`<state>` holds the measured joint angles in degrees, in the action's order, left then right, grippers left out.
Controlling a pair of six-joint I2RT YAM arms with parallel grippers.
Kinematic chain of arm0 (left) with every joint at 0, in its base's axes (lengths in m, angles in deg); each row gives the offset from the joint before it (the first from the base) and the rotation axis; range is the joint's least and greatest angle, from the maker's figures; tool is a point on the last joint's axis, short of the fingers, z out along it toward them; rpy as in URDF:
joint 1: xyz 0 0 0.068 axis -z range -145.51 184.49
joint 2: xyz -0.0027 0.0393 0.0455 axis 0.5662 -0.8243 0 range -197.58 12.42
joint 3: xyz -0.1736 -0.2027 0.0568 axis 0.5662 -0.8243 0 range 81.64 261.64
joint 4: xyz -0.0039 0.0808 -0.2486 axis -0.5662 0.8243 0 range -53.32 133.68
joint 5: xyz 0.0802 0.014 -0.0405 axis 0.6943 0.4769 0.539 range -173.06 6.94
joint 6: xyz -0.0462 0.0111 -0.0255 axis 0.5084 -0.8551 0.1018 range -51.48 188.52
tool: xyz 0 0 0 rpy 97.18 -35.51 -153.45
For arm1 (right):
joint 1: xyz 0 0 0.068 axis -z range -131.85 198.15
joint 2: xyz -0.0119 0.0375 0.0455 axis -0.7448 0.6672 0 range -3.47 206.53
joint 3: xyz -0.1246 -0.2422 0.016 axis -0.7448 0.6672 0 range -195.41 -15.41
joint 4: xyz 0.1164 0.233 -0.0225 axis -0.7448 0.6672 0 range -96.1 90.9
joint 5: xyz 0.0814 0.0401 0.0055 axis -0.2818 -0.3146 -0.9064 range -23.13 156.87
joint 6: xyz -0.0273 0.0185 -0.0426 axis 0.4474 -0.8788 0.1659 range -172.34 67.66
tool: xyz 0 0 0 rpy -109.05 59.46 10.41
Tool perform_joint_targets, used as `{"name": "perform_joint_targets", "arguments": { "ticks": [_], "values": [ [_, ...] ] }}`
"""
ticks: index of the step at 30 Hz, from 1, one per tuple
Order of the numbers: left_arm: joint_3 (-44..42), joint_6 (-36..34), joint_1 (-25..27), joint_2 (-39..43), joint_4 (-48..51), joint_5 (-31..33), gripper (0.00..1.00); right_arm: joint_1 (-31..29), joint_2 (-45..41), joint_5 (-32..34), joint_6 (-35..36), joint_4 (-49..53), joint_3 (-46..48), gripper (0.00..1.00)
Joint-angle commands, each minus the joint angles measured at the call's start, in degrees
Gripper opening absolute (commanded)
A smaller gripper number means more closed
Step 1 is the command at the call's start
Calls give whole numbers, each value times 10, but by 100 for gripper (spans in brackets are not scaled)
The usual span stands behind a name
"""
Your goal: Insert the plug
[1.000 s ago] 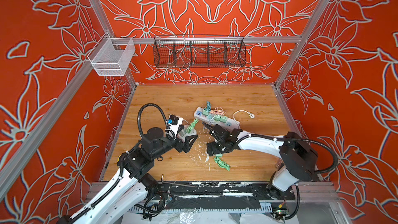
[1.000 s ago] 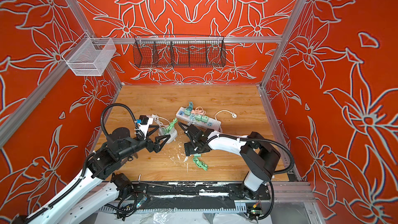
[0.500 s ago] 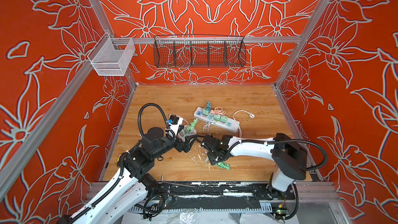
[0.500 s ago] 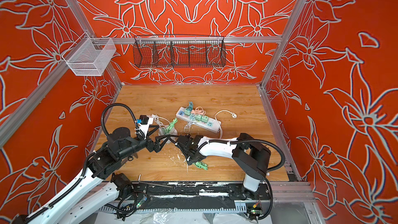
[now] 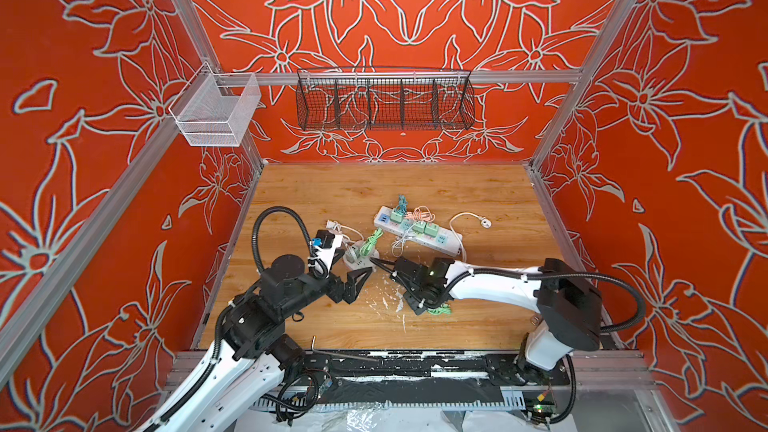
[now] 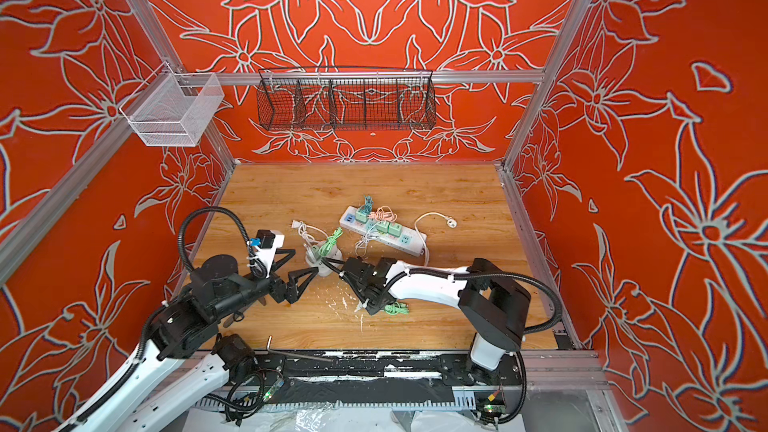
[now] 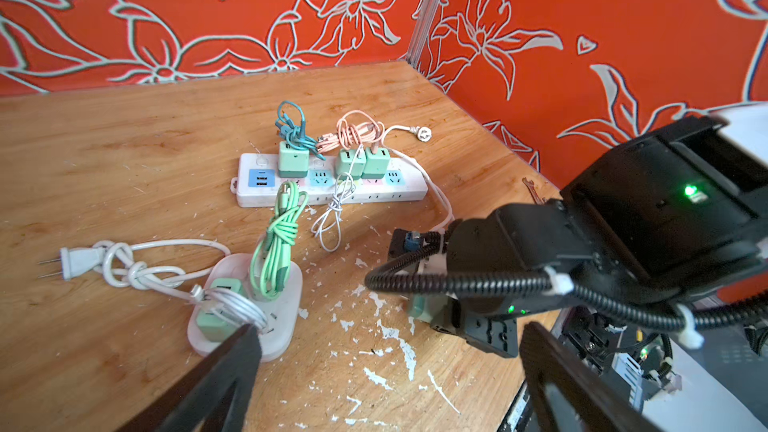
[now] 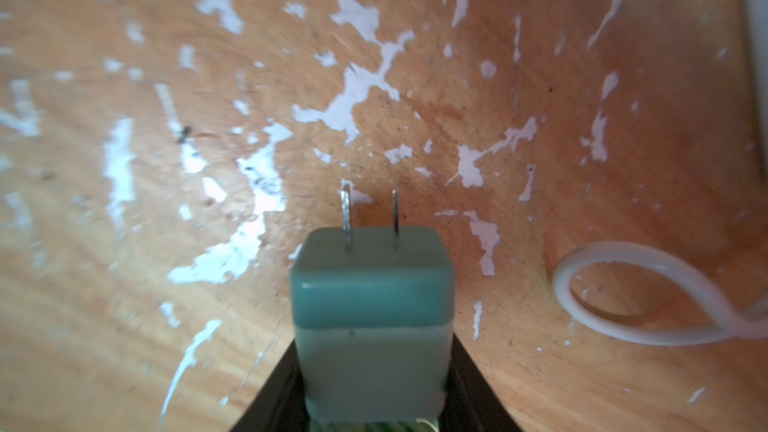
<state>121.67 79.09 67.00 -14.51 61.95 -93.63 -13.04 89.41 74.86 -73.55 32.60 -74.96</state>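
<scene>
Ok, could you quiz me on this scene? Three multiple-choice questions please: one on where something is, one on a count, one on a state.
1. Where is the green plug with bare prongs?
A) between the right pincer's fingers
B) in the long white strip
C) in the wire basket

2. How many metal prongs does it show?
A) one
B) two
C) three

3. How is the left pincer?
A) shut on a cable
B) shut, empty
C) wide open

Answers:
1 A, black fingers flank it in the right wrist view.
2 B, two flat blades stick out of its face.
3 C, the two sides stand far apart in the left wrist view.
</scene>
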Motion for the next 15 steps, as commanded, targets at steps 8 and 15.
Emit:
{"name": "perform_joint_targets", "arguments": {
  "ticks": [8, 15],
  "values": [
    [45, 23, -2, -10, 75, -126, 97, 11, -117, -112, 309, 63, -89, 37],
    [78, 26, -3, -77, 84, -220, 97, 12, -156, -123, 413, 99, -130, 35]
  ]
}}
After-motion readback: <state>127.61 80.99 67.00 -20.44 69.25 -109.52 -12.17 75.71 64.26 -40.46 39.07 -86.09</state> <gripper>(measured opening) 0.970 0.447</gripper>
